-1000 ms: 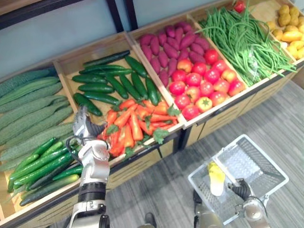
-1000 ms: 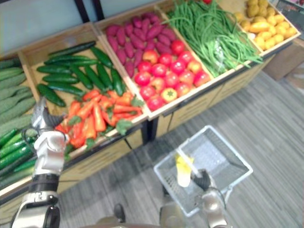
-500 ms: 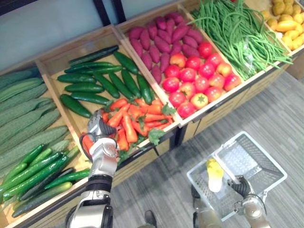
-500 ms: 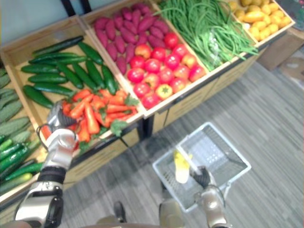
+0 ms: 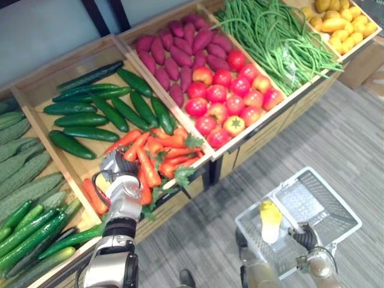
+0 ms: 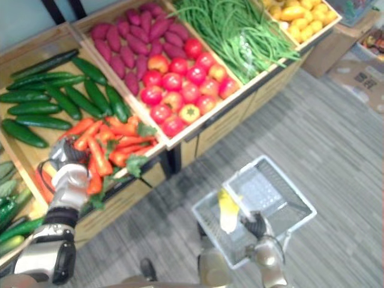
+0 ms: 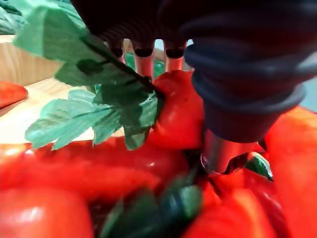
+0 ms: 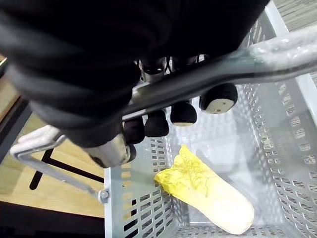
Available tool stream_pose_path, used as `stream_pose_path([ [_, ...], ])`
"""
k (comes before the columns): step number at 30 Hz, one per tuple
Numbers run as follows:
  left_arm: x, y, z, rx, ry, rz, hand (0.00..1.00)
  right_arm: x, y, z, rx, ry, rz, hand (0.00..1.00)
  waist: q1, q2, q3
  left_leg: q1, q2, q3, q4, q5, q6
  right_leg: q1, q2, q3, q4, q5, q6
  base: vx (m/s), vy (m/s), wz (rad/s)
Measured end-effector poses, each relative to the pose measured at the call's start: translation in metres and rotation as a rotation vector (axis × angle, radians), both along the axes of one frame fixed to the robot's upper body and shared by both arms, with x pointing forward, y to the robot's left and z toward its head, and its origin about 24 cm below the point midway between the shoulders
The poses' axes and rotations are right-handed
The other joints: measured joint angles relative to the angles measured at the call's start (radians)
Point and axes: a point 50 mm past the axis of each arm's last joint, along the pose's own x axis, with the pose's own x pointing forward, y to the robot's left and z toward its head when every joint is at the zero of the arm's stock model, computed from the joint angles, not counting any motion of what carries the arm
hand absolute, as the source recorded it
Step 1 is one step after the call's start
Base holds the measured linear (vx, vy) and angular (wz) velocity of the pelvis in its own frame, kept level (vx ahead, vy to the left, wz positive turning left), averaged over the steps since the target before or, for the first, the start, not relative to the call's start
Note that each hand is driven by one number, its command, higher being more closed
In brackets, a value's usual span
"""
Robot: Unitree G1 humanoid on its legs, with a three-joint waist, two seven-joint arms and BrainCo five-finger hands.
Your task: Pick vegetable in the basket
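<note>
From the head camera, the wooden produce stand (image 5: pixel 226 155) runs across the upper part of the frame. Its bins hold dark cucumbers (image 5: pixel 90 114) at upper left, tomatoes (image 5: pixel 231 99) in the middle and green beans (image 5: pixel 282 36) at upper right. The left hand (image 5: pixel 122 187) sits at centre left, down on the near edge of the heap of long red vegetables (image 5: pixel 159 157), with its fingers bent in among them. At lower right, over the grey plank floor (image 5: pixel 348 144), hangs the wire basket (image 5: pixel 309 201). A pale yellow cabbage (image 5: pixel 270 221) lies inside, against its left wall. The right hand (image 5: pixel 306 237) is at the basket's near edge.

In the left wrist camera, one red vegetable (image 7: pixel 178 116) with a green leaf (image 7: pixel 99 106) lies between the fingers (image 7: pixel 144 62) behind it and the thumb (image 7: pixel 225 153) in front. The hand is still closing on it, and it still lies among the other red ones.

In the right wrist camera, the dark-tipped fingers (image 8: pixel 183 113) are curled round the basket's grey handle (image 8: pixel 237 67). Past them the cabbage rests on the mesh floor of the basket.
</note>
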Motion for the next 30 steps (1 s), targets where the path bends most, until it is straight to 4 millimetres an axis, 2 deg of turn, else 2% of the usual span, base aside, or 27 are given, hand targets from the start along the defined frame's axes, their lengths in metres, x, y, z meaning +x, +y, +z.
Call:
stream_pose_path([
  [12, -0.003, -0.004, -0.009, -0.005, 0.033, -0.020, 1.00, -0.007, -0.001, -0.003, 0.000, 0.021, -0.006, 1.00, 0.001, 0.000, 0.001, 0.018, -0.001, -0.021, 0.016, -0.007, 0.005, 0.036, -0.009, -0.018, 0.000, 0.000, 0.000, -0.01, -0.038, 0.05],
  [14, -0.005, -0.005, -0.002, 0.006, -0.001, -0.030, 1.00, -0.010, -0.002, -0.005, 0.000, 0.028, -0.009, 1.00, 0.002, 0.001, 0.001, 0.018, 0.001, -0.032, 0.021, -0.007, 0.005, 0.045, -0.009, -0.030, 0.000, 0.000, 0.000, -0.02, -0.050, 0.17],
  [18, -0.005, -0.010, 0.023, 0.041, -0.123, -0.060, 1.00, -0.013, -0.004, -0.006, -0.001, 0.040, -0.018, 1.00, 0.012, 0.003, 0.000, 0.017, 0.001, -0.059, 0.030, -0.006, 0.007, 0.064, -0.015, -0.053, 0.000, -0.001, 0.000, -0.02, -0.034, 0.16],
  [20, -0.009, -0.012, 0.034, 0.064, -0.174, -0.073, 1.00, -0.013, -0.004, -0.006, -0.001, 0.042, -0.019, 1.00, 0.027, 0.003, -0.001, 0.017, -0.001, -0.064, 0.034, -0.005, 0.007, 0.067, -0.019, -0.057, 0.000, -0.001, 0.000, -0.03, -0.023, 0.09],
  [27, -0.019, -0.010, 0.042, 0.124, -0.205, -0.076, 1.00, -0.015, -0.008, -0.006, 0.002, 0.062, -0.019, 1.00, 0.034, 0.010, -0.017, -0.003, -0.007, -0.112, 0.043, 0.003, 0.014, 0.079, -0.027, -0.099, 0.000, -0.001, 0.000, -0.03, -0.027, 0.19],
  [29, -0.024, -0.013, 0.050, 0.142, -0.252, -0.092, 1.00, -0.017, -0.007, -0.008, 0.007, 0.076, -0.015, 1.00, 0.053, 0.008, -0.034, -0.003, -0.007, -0.116, 0.043, 0.005, 0.014, 0.081, -0.029, -0.103, 0.000, -0.001, 0.000, -0.02, -0.026, 0.06],
  [30, -0.025, -0.013, 0.052, 0.146, -0.259, -0.096, 1.00, -0.017, -0.007, -0.008, 0.008, 0.077, -0.015, 1.00, 0.053, 0.008, -0.037, -0.003, -0.008, -0.117, 0.043, 0.005, 0.014, 0.081, -0.030, -0.104, 0.000, -0.001, 0.000, -0.02, -0.017, 0.08],
])
